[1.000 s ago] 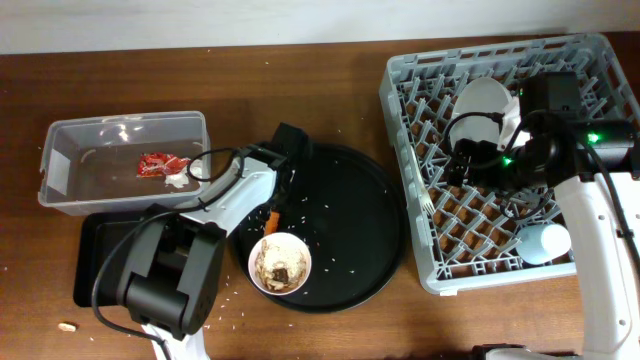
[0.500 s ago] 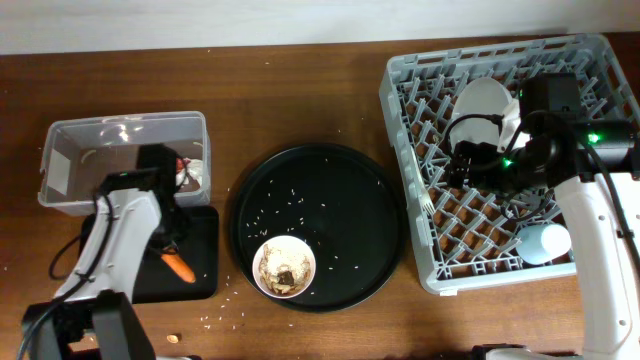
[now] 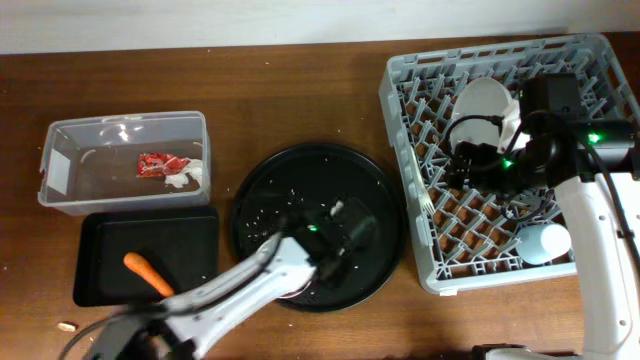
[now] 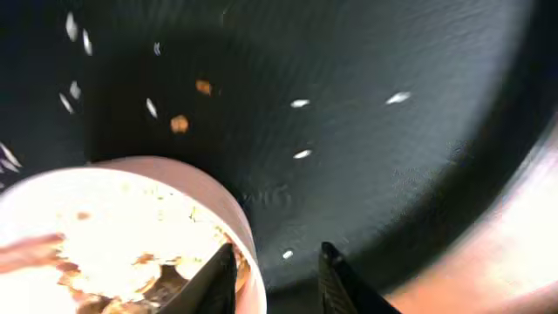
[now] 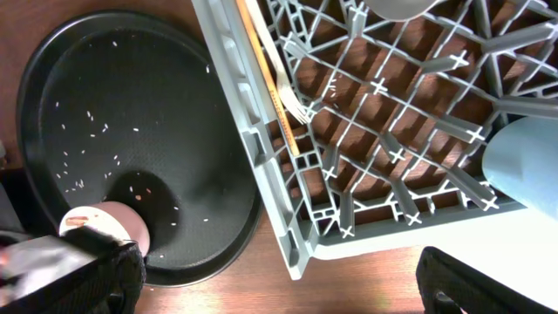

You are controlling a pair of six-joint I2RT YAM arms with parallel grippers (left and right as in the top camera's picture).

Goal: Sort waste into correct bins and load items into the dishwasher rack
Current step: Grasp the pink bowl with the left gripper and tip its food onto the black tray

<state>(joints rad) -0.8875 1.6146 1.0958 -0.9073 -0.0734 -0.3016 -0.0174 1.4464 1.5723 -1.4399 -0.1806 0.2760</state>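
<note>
Grasp point: wall of soiled white round bowl (image 4: 113,235), on large round black plastic tray (image 4: 392,157), low and left of left gripper (image 4: 277,275). Fingers apart, apparently straddling the rim. Nearer arm by far; right gripper (image 5: 261,266) spread wide, well apart above grey lattice plastic rack (image 3: 398,150).

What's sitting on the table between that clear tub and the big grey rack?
The round black tray, sprinkled with rice bits; the overhead view shows it between tub and rack.
</note>
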